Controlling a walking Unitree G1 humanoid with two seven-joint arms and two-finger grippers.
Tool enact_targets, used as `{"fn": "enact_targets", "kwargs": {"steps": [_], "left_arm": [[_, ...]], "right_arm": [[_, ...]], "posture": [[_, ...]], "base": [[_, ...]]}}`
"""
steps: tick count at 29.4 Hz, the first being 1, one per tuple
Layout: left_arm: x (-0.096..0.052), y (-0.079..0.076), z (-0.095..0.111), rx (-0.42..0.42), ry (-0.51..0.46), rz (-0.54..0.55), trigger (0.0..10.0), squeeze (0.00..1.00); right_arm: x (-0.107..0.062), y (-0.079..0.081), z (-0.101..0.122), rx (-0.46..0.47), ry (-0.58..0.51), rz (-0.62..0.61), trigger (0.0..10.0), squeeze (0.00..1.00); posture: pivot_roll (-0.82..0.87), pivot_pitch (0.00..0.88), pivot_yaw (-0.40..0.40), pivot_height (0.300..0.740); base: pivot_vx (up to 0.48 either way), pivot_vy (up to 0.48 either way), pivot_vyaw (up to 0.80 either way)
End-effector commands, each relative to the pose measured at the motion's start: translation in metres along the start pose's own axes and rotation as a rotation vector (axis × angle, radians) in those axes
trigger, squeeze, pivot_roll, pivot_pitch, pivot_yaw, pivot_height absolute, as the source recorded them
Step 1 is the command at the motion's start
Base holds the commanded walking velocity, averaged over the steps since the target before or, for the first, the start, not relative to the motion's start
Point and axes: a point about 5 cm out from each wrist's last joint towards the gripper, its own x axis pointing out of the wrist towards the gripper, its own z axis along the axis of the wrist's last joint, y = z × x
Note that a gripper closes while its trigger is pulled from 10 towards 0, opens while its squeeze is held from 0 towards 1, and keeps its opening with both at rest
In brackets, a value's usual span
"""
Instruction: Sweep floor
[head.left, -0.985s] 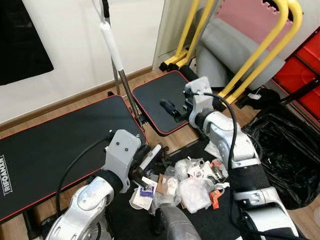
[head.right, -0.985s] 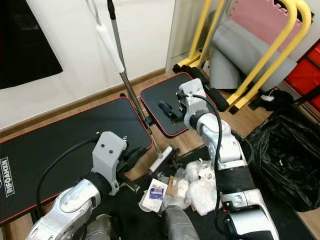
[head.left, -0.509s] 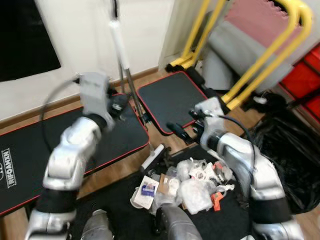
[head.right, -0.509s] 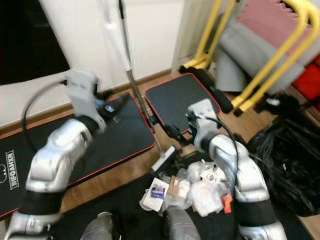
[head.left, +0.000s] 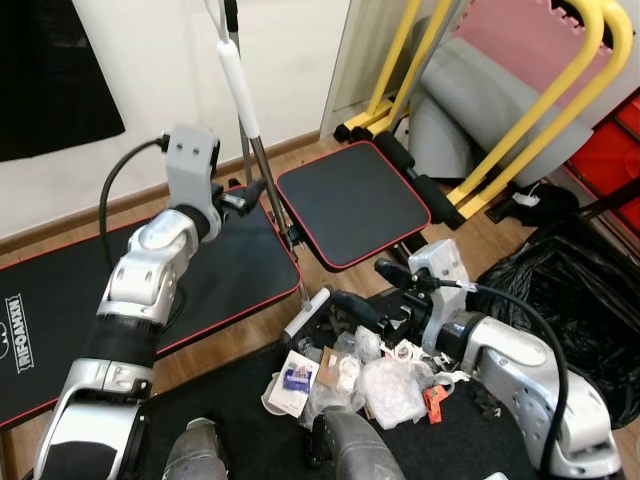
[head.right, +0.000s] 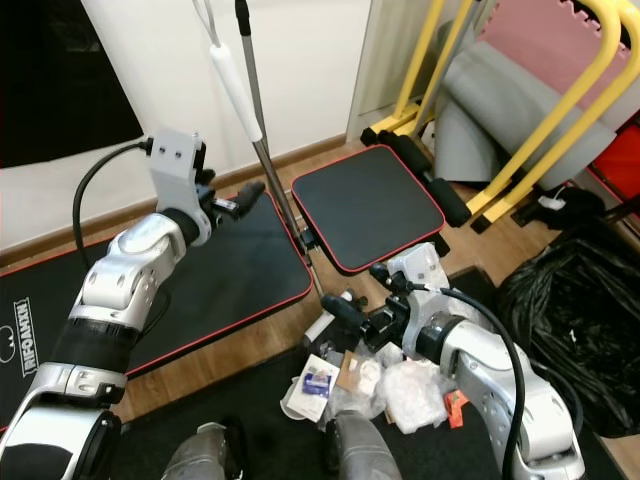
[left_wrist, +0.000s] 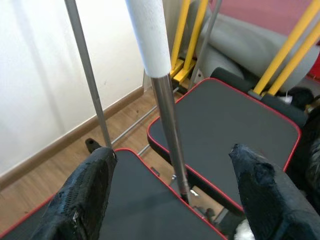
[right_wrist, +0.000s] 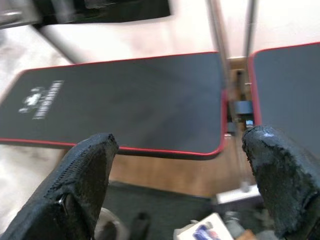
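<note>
- The long black bench pad (head.left: 110, 290) with red edging lay at about 9 o'clock in the head views, on the wooden floor (head.left: 240, 345).
- The left gripper (head.left: 252, 193) was raised over the far end of this pad, at about 11 o'clock, with its fingers (left_wrist: 82, 200) spread apart and nothing between them.
- The broom handle (head.left: 262, 185), a metal pole with a white grip (head.left: 239, 88), stood tilted just beside the left gripper; in the left wrist view it ran between the two open fingers, not touching them.
- The white foot of the broom (head.left: 305, 313) rested on the floor near the centre, at the edge of the litter.
- The square black seat pad (head.left: 350, 200) lay at about 12 o'clock.
- A heap of trash (head.left: 370, 370), plastic wrappers and paper scraps, lay on a dark mat (head.left: 240, 425) at about 6 o'clock.
- The right gripper (head.left: 375, 290) hovered high over the far side of this heap, fingers (right_wrist: 85, 175) held wide apart and empty.
- A black rubbish bag (head.left: 575, 310) lay at 3 o'clock, and yellow bars (head.left: 540, 95) stood at 1 o'clock.
</note>
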Motion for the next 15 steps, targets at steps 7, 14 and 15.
{"fn": "enact_targets", "kwargs": {"steps": [7, 14, 15], "left_arm": [[0.025, -0.006, 0.019, 0.012, -0.056, -0.174, 10.0, 1.0], [0.037, -0.015, 0.025, 0.027, -0.085, -0.24, 10.0, 1.0], [0.038, -0.014, 0.026, 0.029, -0.088, -0.239, 10.0, 1.0]], "right_arm": [[-0.008, 0.016, -0.015, 0.061, 0.057, 0.014, 10.0, 0.0], [-0.014, 0.012, -0.008, 0.077, 0.028, -0.032, 10.0, 0.0], [-0.015, 0.012, -0.007, 0.078, 0.026, -0.035, 10.0, 0.0]], "posture": [[-0.15, 0.324, -0.166, 0.74], [-0.17, 0.342, -0.164, 0.74], [-0.17, 0.342, -0.164, 0.74]], "base": [[0.0, 0.0, 0.0], [0.0, 0.0, 0.0], [0.0, 0.0, 0.0]]}}
